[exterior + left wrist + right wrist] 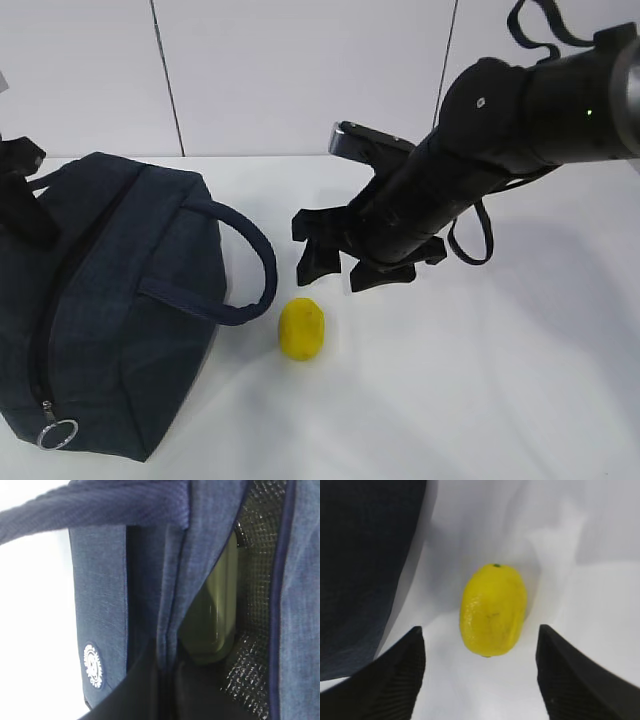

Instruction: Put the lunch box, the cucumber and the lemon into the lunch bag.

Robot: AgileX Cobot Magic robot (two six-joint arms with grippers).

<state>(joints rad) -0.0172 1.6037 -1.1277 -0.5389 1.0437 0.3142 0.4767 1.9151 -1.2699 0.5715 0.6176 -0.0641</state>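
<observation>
The lunch bag point(110, 300) is showing a matt, woven navy cloth with a ribbed strap handle point(255, 265), and a shiny metal ring pull point(57, 434) is hanging at its zipper end. Inside, a glossy, crinkled, grid-textured lining point(255, 605) is glinting around a smooth, pale green plastic lunch box point(212, 610). Between the right gripper's point(480, 675) matt black ridged fingers point(385, 680), the lemon point(492, 611) is looking waxy and finely dimpled, lying on a smooth white matt table point(500, 380).
</observation>
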